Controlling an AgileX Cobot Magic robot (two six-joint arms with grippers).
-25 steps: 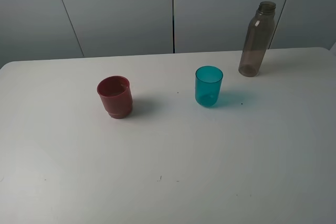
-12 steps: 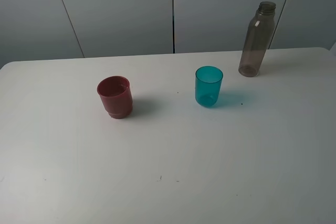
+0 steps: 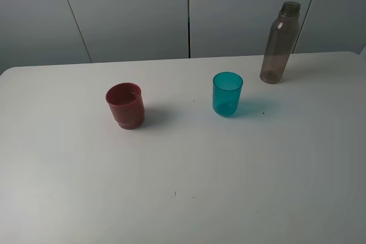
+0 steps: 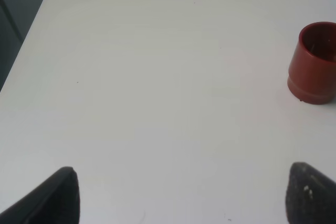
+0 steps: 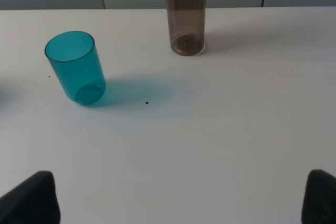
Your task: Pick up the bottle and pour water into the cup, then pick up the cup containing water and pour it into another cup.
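Observation:
The smoky grey-brown bottle (image 3: pixel 279 43) stands upright at the back right of the white table (image 3: pixel 183 187); the right wrist view shows its lower part (image 5: pixel 185 19). The teal translucent cup (image 3: pixel 227 94) stands upright near the middle, also in the right wrist view (image 5: pixel 76 67). The dull red cup (image 3: pixel 125 105) stands upright to its left, also in the left wrist view (image 4: pixel 313 62). No gripper shows in the exterior view. My left gripper (image 4: pixel 181 195) is open, well short of the red cup. My right gripper (image 5: pixel 181 198) is open, short of the teal cup and bottle.
Grey wall panels (image 3: pixel 189 12) rise behind the table's far edge. The table's left corner and edge (image 4: pixel 31 35) show in the left wrist view. A few small dark specks (image 3: pixel 175 194) mark the tabletop.

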